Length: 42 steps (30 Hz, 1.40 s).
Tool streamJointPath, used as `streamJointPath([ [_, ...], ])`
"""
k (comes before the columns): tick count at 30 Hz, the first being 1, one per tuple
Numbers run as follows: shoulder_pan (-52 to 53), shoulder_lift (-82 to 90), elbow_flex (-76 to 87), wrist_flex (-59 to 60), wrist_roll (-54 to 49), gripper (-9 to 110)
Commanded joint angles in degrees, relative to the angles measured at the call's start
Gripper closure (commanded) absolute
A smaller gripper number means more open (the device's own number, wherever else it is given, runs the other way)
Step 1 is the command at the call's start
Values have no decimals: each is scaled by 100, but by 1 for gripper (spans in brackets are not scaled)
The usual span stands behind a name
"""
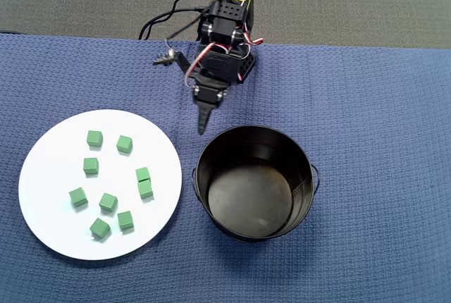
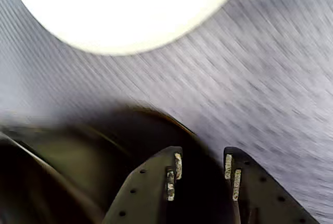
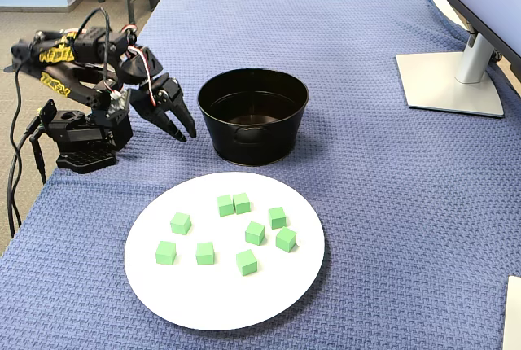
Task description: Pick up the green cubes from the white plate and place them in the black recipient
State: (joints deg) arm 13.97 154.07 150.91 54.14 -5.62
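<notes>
My black two-finger claw (image 3: 181, 130): spread apart, empty, above the blue cloth (image 3: 374, 171).
Small matte green cubes (image 1: 108, 202): nine on the round white plate (image 1: 49, 176).
Glossy black bucket (image 1: 255, 180): empty beside me.

bucket (image 3: 253, 126) beside hand (image 3: 181, 130), plate (image 3: 163, 293) unobstructed

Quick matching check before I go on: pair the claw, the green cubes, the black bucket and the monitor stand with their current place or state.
1. claw
2. green cubes
3. black bucket
4. monitor stand

a. empty inside
b. on the white plate
c. open, holding nothing
d. on the blue cloth, far corner in the fixed view

Pairs: 1-c, 2-b, 3-a, 4-d
</notes>
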Motion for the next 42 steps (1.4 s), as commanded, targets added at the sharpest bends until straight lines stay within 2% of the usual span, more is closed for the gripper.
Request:
streamJointPath([
  [1, 642, -545, -1222, 62, -308, 94],
  [7, 1652, -1670, -2399, 255, -853, 91],
  [12, 2452, -2777, -2769, -519, -1195, 89],
  [17, 2707, -3937, -2988, -905, -1775, 84],
  [27, 2953, -5511, -3885, -457, -3814, 80],
  [42, 3393, -6636, -4342, -1011, -4017, 83],
])
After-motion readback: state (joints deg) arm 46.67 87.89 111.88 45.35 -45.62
